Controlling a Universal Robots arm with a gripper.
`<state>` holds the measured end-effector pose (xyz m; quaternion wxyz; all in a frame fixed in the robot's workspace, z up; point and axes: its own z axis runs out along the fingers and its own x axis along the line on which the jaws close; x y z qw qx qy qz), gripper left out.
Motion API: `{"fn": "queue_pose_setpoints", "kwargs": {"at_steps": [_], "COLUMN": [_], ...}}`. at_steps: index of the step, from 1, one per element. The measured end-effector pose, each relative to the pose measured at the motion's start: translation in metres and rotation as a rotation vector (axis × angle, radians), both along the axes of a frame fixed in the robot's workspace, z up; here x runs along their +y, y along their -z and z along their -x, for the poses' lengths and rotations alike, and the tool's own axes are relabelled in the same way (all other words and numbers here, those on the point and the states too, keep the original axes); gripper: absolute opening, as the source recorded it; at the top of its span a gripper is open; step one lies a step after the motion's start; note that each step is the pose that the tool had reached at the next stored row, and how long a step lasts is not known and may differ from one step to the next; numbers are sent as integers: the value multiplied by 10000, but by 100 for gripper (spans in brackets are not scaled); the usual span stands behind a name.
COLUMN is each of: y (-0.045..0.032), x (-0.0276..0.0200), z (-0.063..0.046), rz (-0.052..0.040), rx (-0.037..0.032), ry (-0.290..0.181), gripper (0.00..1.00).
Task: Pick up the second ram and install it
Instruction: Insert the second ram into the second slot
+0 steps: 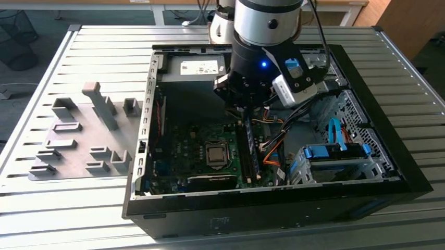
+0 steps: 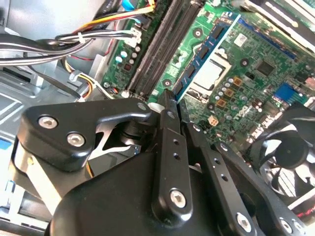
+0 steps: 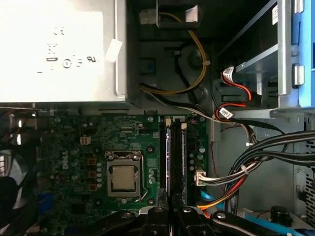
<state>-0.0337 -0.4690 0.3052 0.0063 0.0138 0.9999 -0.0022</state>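
Though the gripper [image 2: 170, 101] has its fingers drawn together above the slot rails [image 3: 174, 152], a ram stick visibly sits between them. The second ram [image 2: 204, 56] (blue-edged) is still held above the rails beside the processor [image 3: 123, 178]; press squarely, I judge.

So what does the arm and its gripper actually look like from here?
The arm has silver tube sections and a black wrist housing with a small blue light, a white-and-blue module clamped alongside and black cables trailing off. The gripper is matte black, with linkage fingers joined by silver screws.
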Motion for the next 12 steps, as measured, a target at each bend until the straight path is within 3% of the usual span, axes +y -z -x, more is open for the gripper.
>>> {"fn": "queue_pose_setpoints", "kwargs": {"at_steps": [6,12], "y": [107,116], "x": [0,0], "z": [-8,-8], "rz": [-1,0], "rx": [1,1], "ry": [-48,-47], "gripper": [14,14]}}
